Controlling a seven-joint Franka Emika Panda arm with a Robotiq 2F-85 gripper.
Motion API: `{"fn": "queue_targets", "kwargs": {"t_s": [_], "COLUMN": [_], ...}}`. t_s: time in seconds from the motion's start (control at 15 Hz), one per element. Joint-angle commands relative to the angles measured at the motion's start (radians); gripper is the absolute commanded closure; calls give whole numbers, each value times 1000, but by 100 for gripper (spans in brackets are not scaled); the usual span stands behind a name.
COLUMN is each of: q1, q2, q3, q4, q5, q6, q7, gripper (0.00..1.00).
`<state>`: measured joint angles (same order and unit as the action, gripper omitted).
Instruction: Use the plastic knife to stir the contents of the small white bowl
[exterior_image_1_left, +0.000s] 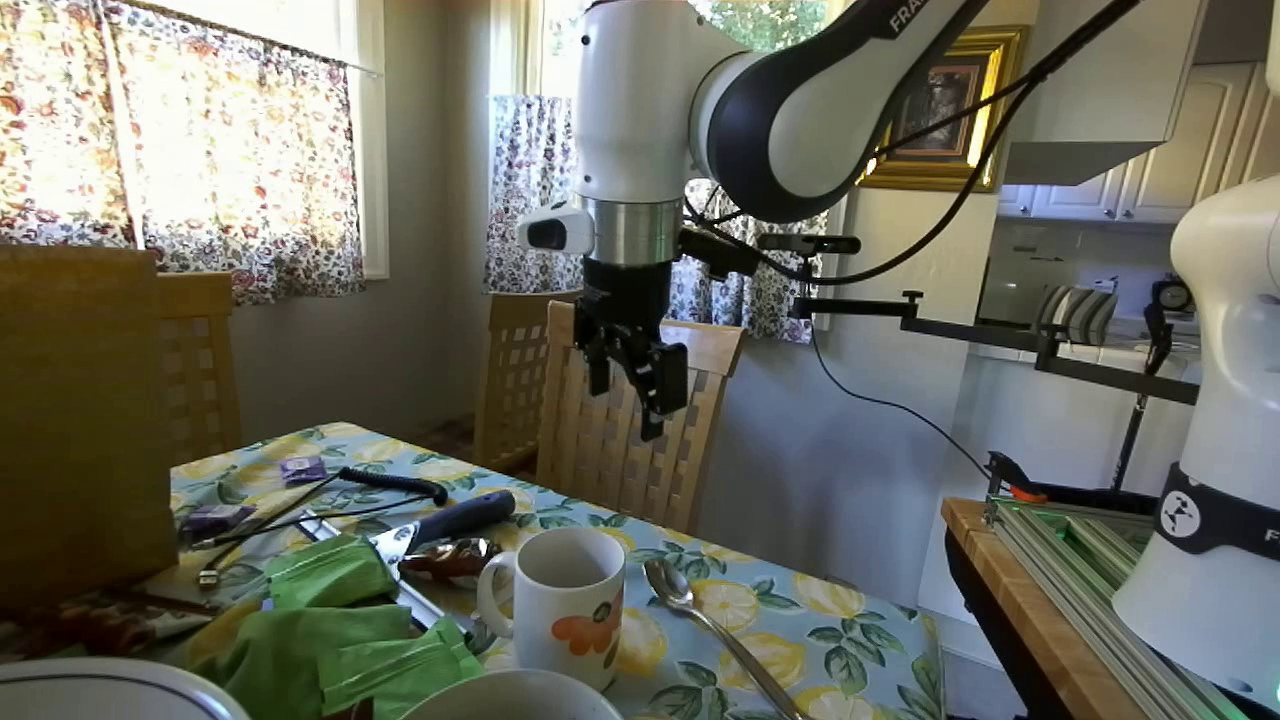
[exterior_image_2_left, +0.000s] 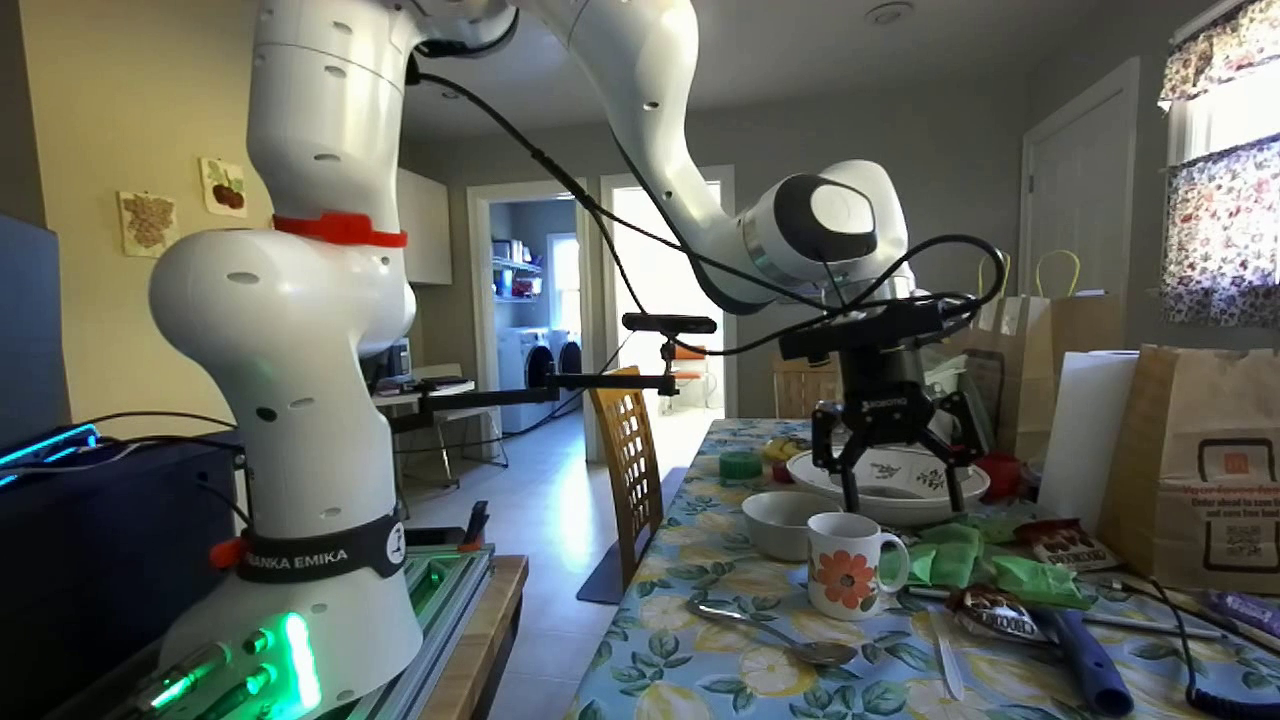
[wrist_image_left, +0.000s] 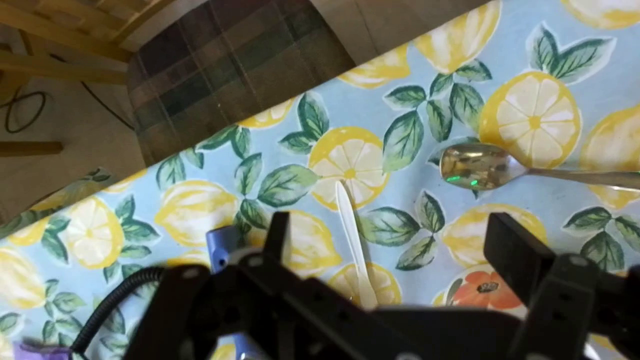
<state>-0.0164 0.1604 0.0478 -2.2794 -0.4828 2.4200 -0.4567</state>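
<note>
The black two-fingered gripper (wrist_image_left: 394, 237) is released, its jaws spread wide in the wrist view. Seen from there, the slim white plastic knife (wrist_image_left: 354, 245) shows between them, lying flat on the pale-blue, lemon-printed tablecloth (wrist_image_left: 360, 102). To its right lies a shiny metal spoon (wrist_image_left: 475, 167).

In an exterior view, the small plain white round bowl (exterior_image_2_left: 778, 530) stands upright just beside the white mug with an orange flower (exterior_image_2_left: 843, 575); whether they touch, I cannot tell. A larger white bowl with a decorated inside (exterior_image_2_left: 905, 514) stands near.

In an exterior view, crumpled green packets (exterior_image_1_left: 300, 645) lie near the mug.
</note>
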Motion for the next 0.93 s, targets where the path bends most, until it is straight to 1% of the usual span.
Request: {"fn": "queue_targets", "kwargs": {"t_s": [0.0,0.27,0.47,0.67,0.87], "q1": [14,22,24,21,16], "q2": [41,85,107,133,179], "q3": [1,-12,-26,-39,-36], "q4": [4,1,-4,-6,-2], "q5": [20,4,-13,-31,-20], "q6": [125,227,255,292,338], "q7": [-3,41,58,42,21], "gripper": [0,0,0,0,0]}}
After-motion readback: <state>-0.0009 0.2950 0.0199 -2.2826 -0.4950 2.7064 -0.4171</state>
